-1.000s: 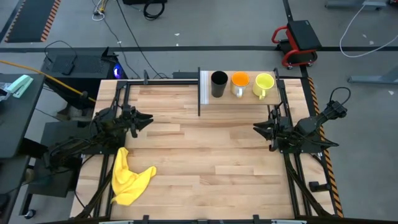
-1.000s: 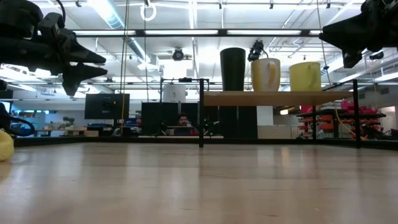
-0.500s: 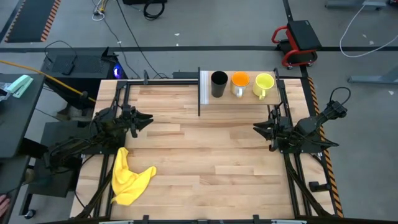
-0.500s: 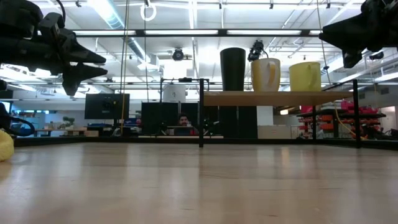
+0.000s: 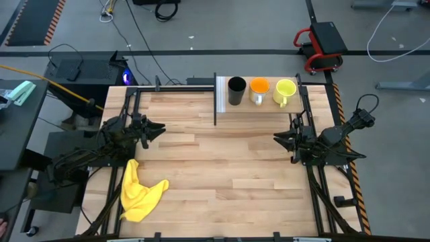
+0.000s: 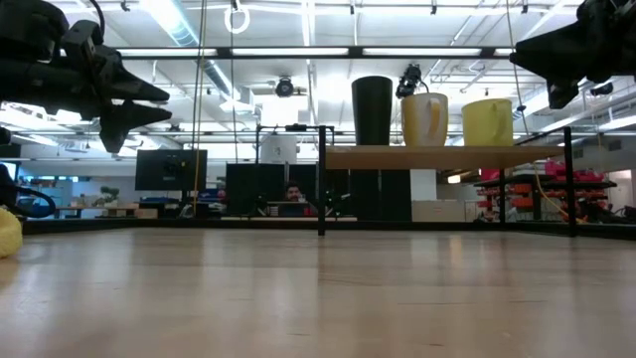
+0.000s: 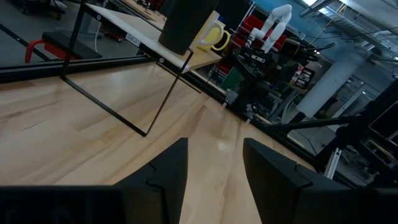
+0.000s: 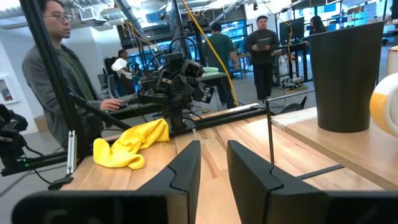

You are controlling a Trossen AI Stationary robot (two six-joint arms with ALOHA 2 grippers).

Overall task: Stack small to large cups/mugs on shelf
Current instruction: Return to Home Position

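Observation:
On the pale wooden shelf (image 5: 262, 104) at the table's far edge three cups stand in a row on their bases: a black tumbler (image 5: 236, 91) at the left, an orange mug (image 5: 259, 90) in the middle, a yellow-green mug (image 5: 285, 91) at the right. In the low view they show as the tumbler (image 6: 372, 109), the orange mug (image 6: 424, 119) and the yellow-green mug (image 6: 487, 121). My left gripper (image 5: 160, 127) hovers open and empty at the table's left. My right gripper (image 5: 277, 140) hovers open and empty at the table's right, nearer than the shelf.
A yellow cloth (image 5: 138, 191) lies crumpled at the table's near left. The shelf has a white end panel (image 5: 220, 94) and dark posts (image 5: 215, 101). People stand in the room beyond the table, one close by (image 8: 56, 68).

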